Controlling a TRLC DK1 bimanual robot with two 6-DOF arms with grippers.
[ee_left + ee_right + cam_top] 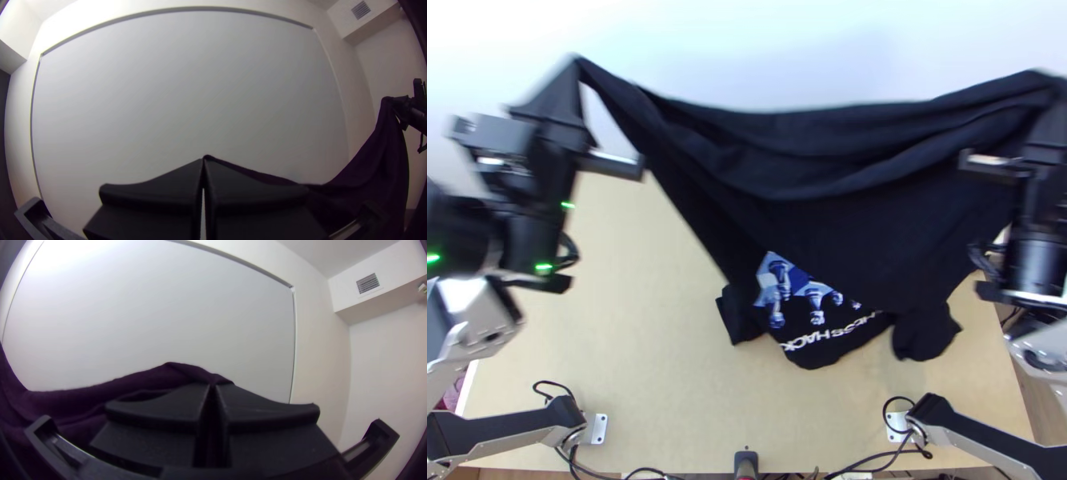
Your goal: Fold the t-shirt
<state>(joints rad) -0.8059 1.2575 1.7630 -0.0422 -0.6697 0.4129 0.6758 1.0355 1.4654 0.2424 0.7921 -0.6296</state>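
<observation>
Left gripper (574, 62) is pinching one gathered corner of the black t-shirt (875, 232), its two fingers pressing together with a thin point of cloth showing at their tips. Across from it, to its right and well apart, the right gripper (1049, 84) is closing on another bit of the cloth, and in its own wrist view fabric is draping around the fingertips and running off toward the left gripper. Between the two grippers the upper edge is sagging in a long, shallow curve, with loose folds slanting beneath it. Below the grippers, toward the arms' bases, the shirt is hanging unfolded and narrowing, its blue and white print (803, 292) showing near the lower end. One dark flap (737, 318) is poking out on the left gripper's side of that print and another (925, 332) on the right gripper's side; whether they are touching the wood, I cannot tell. Lower than both grippers, the light wooden table (651, 336) is spreading out under the cloth, with black cables (887, 458) trailing by its near edge. Farthest off, beyond the grippers, a large pale panel (187, 89) is covering much of the wall.
</observation>
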